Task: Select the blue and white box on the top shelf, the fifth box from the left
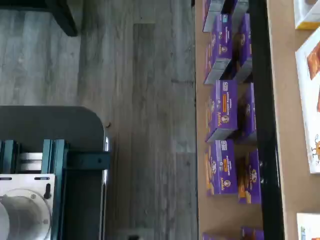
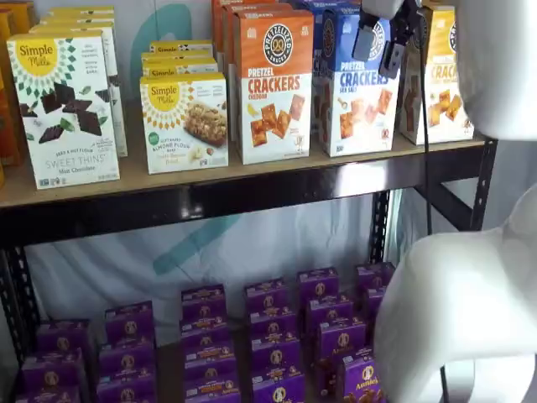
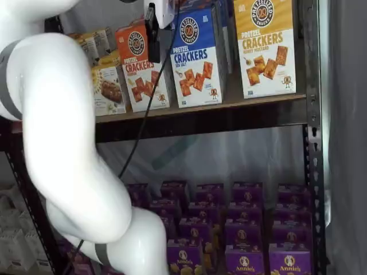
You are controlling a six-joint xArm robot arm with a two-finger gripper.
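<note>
Grey wood-look floor [image 1: 135, 125] fills most of the wrist view beside rows of purple boxes [image 1: 223, 112]. On the top shelf [image 2: 252, 191] the blue and white box [image 2: 359, 84] stands upright between the orange-topped cheddar box [image 2: 273, 84] and a yellow-topped box [image 2: 440, 80]. Gripper [image 2: 379, 42] hangs just in front of the blue and white box's upper part, two black fingers spread with a gap, holding nothing. White arm [image 3: 63, 132] blocks part of both shelf views.

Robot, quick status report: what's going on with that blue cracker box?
Gripper open, empty. Blue and white box upright on top shelf, untouched. Nothing blocking.
</note>
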